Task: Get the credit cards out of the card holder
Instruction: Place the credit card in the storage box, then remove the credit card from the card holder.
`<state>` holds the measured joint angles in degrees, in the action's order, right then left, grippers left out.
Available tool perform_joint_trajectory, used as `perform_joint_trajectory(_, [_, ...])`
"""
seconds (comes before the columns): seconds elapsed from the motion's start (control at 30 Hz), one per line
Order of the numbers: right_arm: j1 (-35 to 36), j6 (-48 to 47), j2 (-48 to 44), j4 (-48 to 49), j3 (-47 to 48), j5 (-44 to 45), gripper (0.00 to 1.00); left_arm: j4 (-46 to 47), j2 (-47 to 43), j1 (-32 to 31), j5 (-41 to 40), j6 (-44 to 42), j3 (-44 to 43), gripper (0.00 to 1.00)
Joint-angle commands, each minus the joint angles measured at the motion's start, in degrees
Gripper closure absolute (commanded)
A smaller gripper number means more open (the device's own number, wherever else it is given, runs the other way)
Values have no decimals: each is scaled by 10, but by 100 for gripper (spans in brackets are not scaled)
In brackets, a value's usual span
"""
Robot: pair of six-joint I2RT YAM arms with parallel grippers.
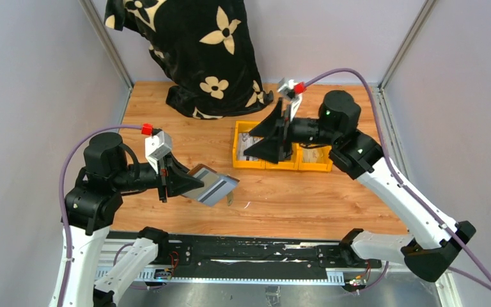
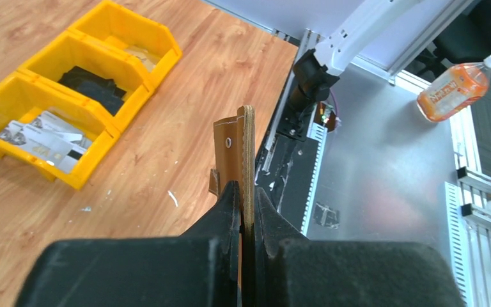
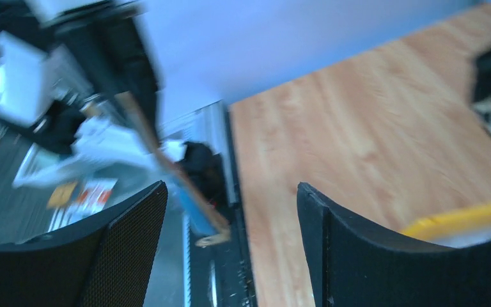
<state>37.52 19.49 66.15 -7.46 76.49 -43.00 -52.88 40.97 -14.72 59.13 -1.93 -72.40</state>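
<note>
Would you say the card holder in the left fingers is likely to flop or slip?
Probably fairly stiff: the card holder stands straight past the left fingers without sagging. It looks thin and light, pinched at one edge only. Its shiny sleeves may be slick, so a tug could shift it in the grip.

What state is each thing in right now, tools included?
Card holder: held aloft, silvery sleeves showing; can't tell whether cards remain inside.
Left tool: shut on the holder's edge.
Right tool: open, empty, above the yellow bins.
Credit cards: lying loose in an end bin.
Black object: lying in the middle bin.
</note>
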Motion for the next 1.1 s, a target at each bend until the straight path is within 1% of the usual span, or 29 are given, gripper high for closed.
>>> perform_joint_trajectory(0.0, [115, -54, 27, -23, 46, -96, 23, 7, 8, -1, 46, 15, 5, 100])
perform_joint_trajectory(0.1, [166, -78, 51, -51, 76, -88, 25, 7, 5, -1, 59, 16, 7, 100])
perform_joint_trajectory(0.27, [216, -108, 95, -95, 121, -68, 35, 7, -3, -1, 69, 31, 13, 100])
perform_joint_trajectory(0.4, [234, -105, 122, -102, 145, -66, 46, 8, -8, -1, 78, 35, 19, 100])
perform_joint_trajectory(0.63, [245, -103, 145, -114, 159, -56, 56, 7, -11, -1, 90, 36, 20, 100])
perform_joint_trajectory(0.7, [248, -101, 152, -116, 160, -54, 61, 8, -11, -1, 93, 36, 21, 100])
perform_joint_trajectory(0.77, [248, -98, 159, -115, 164, -51, 70, 7, -11, -1, 100, 36, 21, 100])
perform_joint_trajectory(0.87, [247, -93, 162, -114, 171, -37, 94, 8, -13, -1, 102, 38, 21, 100])
perform_joint_trajectory(0.9, [246, -92, 160, -114, 173, -28, 100, 8, -14, -1, 102, 39, 22, 100])
perform_joint_trajectory(0.93, [243, -90, 155, -111, 171, -18, 100, 8, -16, -1, 102, 40, 22, 94])
perform_joint_trajectory(1.03, [223, -56, 123, -64, 138, 3, 100, 8, -22, -1, 103, 44, 27, 66])
perform_joint_trajectory(1.07, [216, -39, 109, -36, 119, 5, 100, 7, -24, -1, 103, 44, 29, 60])
